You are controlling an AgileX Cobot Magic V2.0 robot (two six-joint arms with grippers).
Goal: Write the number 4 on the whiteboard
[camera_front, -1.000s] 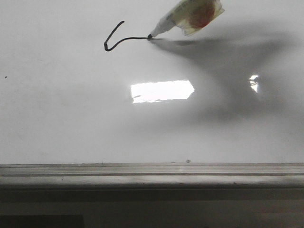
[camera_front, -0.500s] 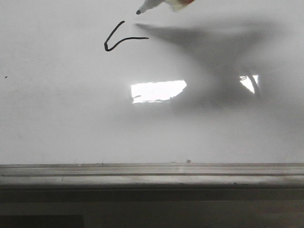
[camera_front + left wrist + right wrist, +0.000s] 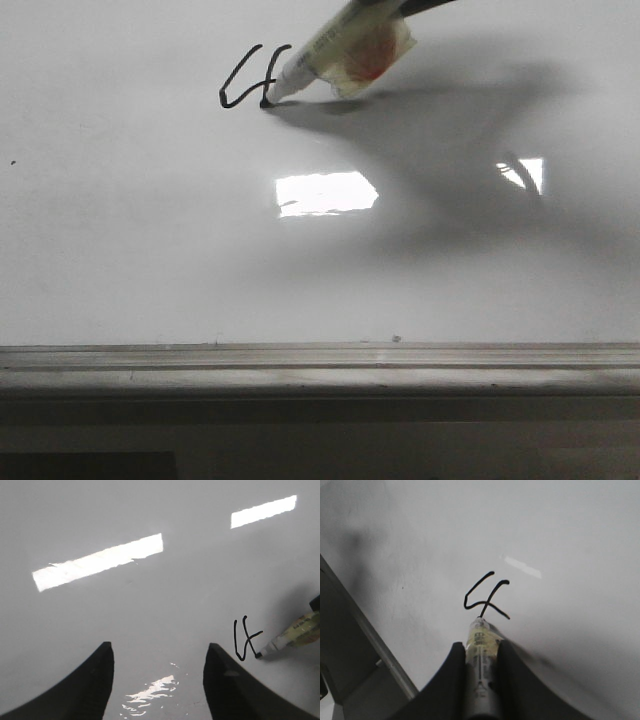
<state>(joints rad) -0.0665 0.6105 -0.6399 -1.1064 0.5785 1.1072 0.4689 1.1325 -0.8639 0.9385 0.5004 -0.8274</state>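
Observation:
The whiteboard (image 3: pixel 150 250) fills the front view. The number 4 (image 3: pixel 245 80) is drawn on it in black: an angular hook, a crossbar and a stem. My right gripper (image 3: pixel 480 646) is shut on a pale yellow marker (image 3: pixel 481 640), whose tip touches the board at the near end of the stem (image 3: pixel 266 102). The figure also shows in the right wrist view (image 3: pixel 487 595) and in the left wrist view (image 3: pixel 245 640), with the marker (image 3: pixel 292 635) beside it. My left gripper (image 3: pixel 158 647) is open and empty over the bare board, to the left of the figure.
A grey metal ledge (image 3: pixel 320 375) runs along the board's near edge; it also shows in the right wrist view (image 3: pixel 370 640). A bright rectangular light reflection (image 3: pixel 325 193) lies mid-board. The arm's shadow (image 3: pixel 470 150) falls to the right of the figure.
The marker left the end of the crossbar, lifted off above the figure, then came down and drew the stem across it; its tip now rests at the stem's near end.

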